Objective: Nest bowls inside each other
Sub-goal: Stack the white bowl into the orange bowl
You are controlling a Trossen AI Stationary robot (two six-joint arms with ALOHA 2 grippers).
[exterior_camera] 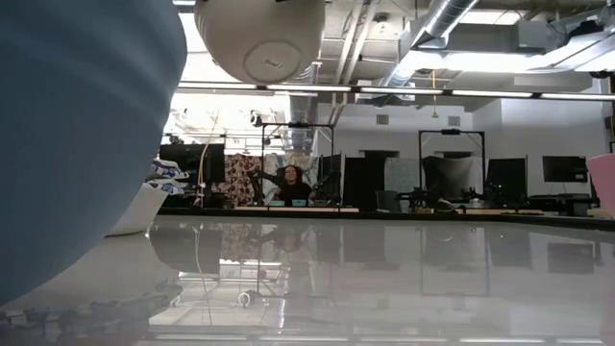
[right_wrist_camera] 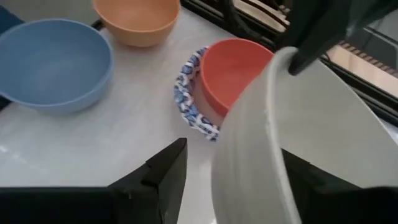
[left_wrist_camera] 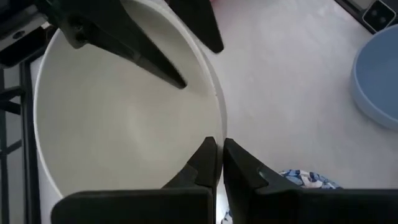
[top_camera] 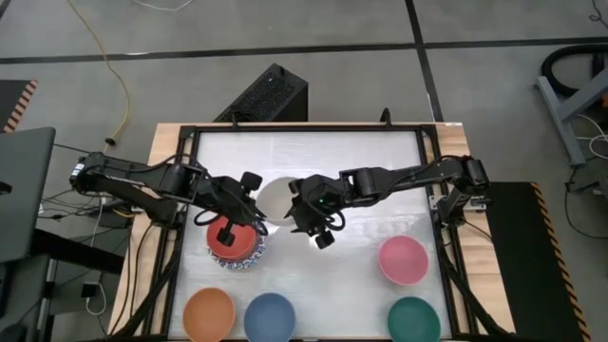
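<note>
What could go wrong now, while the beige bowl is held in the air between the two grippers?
1. The left gripper pinches only the thin rim of the beige bowl, which hangs tilted above the table; it might slip and fall.
2. The right gripper stands open around the same rim, so moving away could knock the bowl.
3. The red bowl already sits in a blue-patterned bowl; a tilted drop could land off-centre.

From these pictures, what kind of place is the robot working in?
Probably a robotics lab or workshop. The low view shows exposed ceiling ducts, monitors and a person seated at the benches behind; the table stands on a bare concrete floor.
</note>
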